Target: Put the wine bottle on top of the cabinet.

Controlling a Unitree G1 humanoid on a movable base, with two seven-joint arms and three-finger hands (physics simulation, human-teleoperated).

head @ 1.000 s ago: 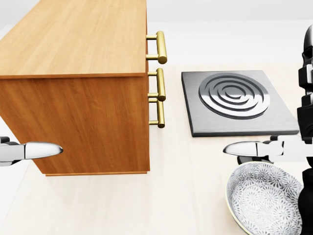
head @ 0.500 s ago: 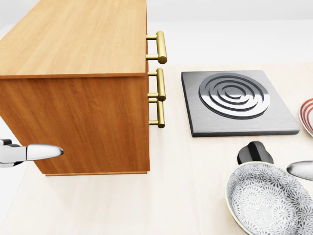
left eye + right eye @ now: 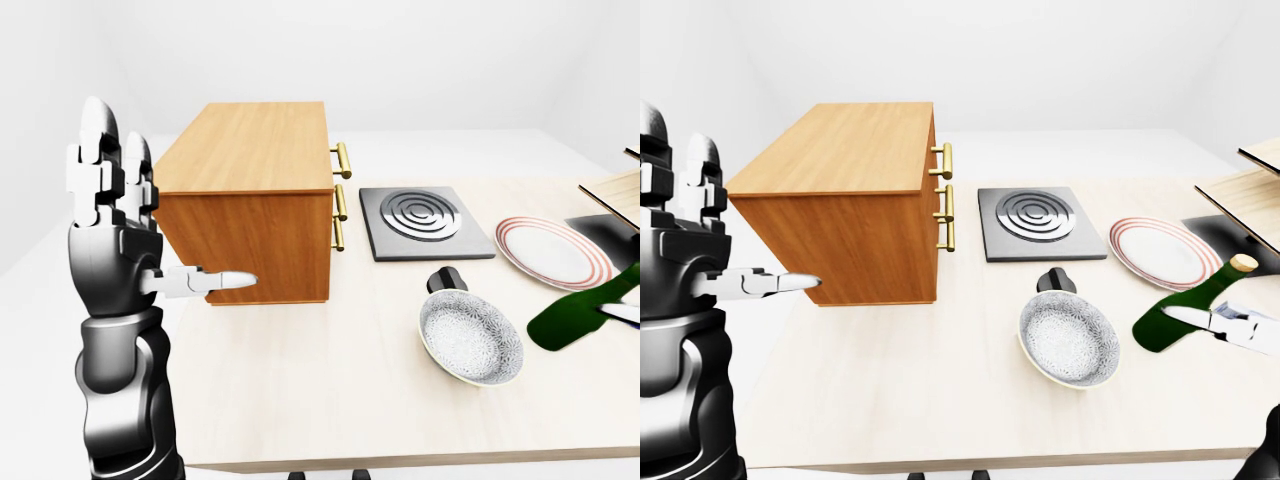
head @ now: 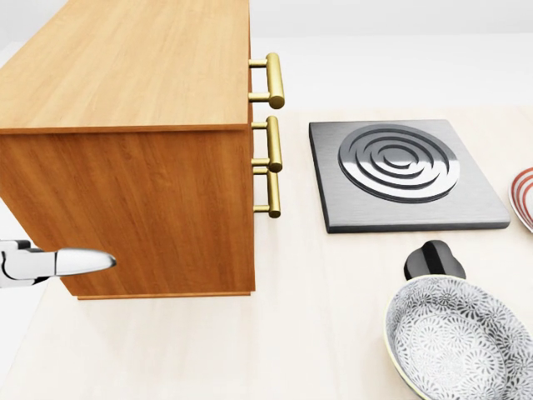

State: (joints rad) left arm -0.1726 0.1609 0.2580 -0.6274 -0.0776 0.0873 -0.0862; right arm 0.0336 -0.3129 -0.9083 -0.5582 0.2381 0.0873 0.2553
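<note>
Right hand's fingers point(image 3: 1188, 318) grip the tilted wine bottle point(image 3: 1180, 313) near the table's right edge; left fingers point(image 3: 104, 170) spread, empty.

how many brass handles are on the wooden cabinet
3. On the wooden cabinet, seen in the head view: the top brass handle sits by the upper right corner, the middle handle below it, and the lowest handle just beneath. Other cabinet sides are hidden.
</note>
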